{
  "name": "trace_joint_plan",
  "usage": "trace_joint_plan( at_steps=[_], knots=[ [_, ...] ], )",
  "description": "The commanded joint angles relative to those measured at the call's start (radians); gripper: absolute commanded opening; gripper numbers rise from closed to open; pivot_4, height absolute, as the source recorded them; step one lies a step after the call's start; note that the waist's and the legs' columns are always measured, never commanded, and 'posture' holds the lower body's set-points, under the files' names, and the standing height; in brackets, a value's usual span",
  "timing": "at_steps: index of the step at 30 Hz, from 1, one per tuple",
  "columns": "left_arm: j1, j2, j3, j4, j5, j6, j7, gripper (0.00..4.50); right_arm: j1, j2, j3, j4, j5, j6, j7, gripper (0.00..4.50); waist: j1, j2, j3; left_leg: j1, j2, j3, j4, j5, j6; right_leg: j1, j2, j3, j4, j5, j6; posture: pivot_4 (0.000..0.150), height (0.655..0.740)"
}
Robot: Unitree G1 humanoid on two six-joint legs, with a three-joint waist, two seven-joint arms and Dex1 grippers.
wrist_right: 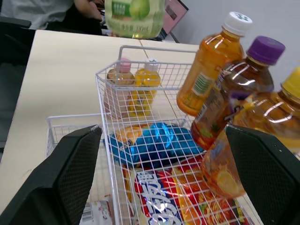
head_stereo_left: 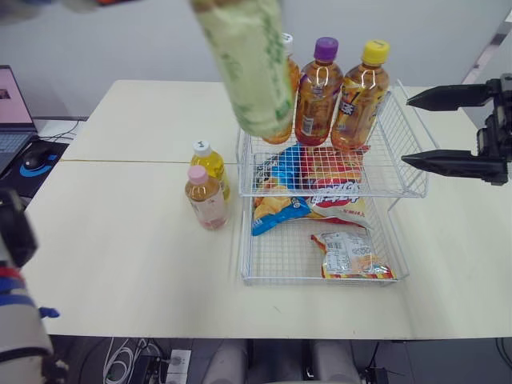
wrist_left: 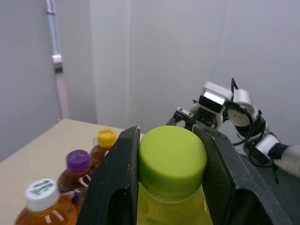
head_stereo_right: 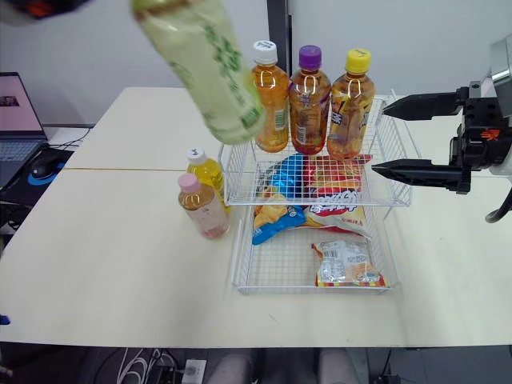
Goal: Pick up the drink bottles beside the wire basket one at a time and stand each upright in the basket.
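1. laptop point(head_stereo_left: 11, 104) and mouse point(head_stereo_left: 37, 155): on a lower desk off the far left of the table point(head_stereo_left: 120, 240).
2. left gripper point(wrist_left: 171, 161): from my left wrist view, its black fingers point(wrist_left: 115, 187) are pressed on both sides of a lime-green cap, holding the green-capped bottle point(head_stereo_left: 246, 68) by the neck.
3. green-capped bottle: pale green label, raised well off the table, tilted. in my head view its lower end sits in front of the upper tier's left rear corner.
4. pink-capped bottle point(head_stereo_left: 206, 198): upright on the table, just left of the wire basket point(head_stereo_left: 400, 180).
5. white-capped yellow bottle point(head_stereo_left: 210, 162): upright, right behind the pink one.
6. wire basket: white, two tiers.
7. upper tier, rear, all upright in a row: white-capped orange bottle point(head_stereo_right: 270, 98), purple-capped bottle point(head_stereo_left: 318, 92), yellow-capped bottle point(head_stereo_left: 360, 98).
8. lower tier: blue snack bag point(head_stereo_left: 276, 196), red snack bag point(head_stereo_left: 336, 180), small packet point(head_stereo_left: 352, 256).
9. right gripper point(head_stereo_left: 406, 130): level with the upper tier, off its right side, fingers spread wide, holding nothing.
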State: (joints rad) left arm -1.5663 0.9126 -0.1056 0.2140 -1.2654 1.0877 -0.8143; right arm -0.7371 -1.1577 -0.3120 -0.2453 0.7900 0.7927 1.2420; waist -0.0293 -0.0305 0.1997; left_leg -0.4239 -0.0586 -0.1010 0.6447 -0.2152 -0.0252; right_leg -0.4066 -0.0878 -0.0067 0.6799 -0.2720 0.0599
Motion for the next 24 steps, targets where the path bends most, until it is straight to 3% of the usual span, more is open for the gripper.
trace_joint_plan(
  at_steps=[1,6,13,18,24],
  knots=[
    [-0.058,-0.109,0.002,0.007,0.123,-0.046,-0.041,1.39,0.033,-0.031,-0.088,-0.055,0.041,0.028,-0.031,4.5,-0.005,0.0,0.0,0.0,0.0,0.0,0.0,0.0,0.0,0.0,0.0,0.0,0.0,0.0,0.0,0.15,0.74],
    [-0.016,-0.299,-0.055,0.013,0.316,-0.158,-0.083,1.39,0.117,-0.041,-0.156,-0.113,0.071,0.059,-0.074,4.5,-0.004,0.001,0.001,0.0,0.001,0.0,0.0,0.0,0.0,-0.001,0.0,0.003,0.0,0.0,0.0,0.15,0.74],
    [0.006,-0.471,-0.082,0.129,0.526,-0.278,-0.128,1.39,0.203,-0.053,-0.236,-0.174,0.098,0.084,-0.129,4.5,-0.002,0.001,0.001,0.0,0.0,0.001,0.001,0.0,0.0,-0.001,0.0,0.002,0.0,0.0,0.0,0.15,0.74],
    [-0.054,-0.506,-0.054,0.337,0.626,-0.341,-0.205,1.39,0.251,-0.067,-0.3,-0.2,0.113,0.1,-0.157,4.5,-0.004,0.002,0.001,0.0,0.0,0.002,0.001,0.0,0.0,-0.001,0.0,0.002,0.0,0.0,0.0,0.15,0.74],
    [-0.069,-0.548,-0.044,0.41,0.69,-0.351,-0.272,1.39,0.281,-0.082,-0.353,-0.214,0.12,0.107,-0.179,4.5,0.001,0.001,0.001,-0.002,-0.001,0.001,0.001,0.0,0.0,-0.001,-0.001,0.0,0.0,0.0,0.0,0.15,0.74]
  ],
)
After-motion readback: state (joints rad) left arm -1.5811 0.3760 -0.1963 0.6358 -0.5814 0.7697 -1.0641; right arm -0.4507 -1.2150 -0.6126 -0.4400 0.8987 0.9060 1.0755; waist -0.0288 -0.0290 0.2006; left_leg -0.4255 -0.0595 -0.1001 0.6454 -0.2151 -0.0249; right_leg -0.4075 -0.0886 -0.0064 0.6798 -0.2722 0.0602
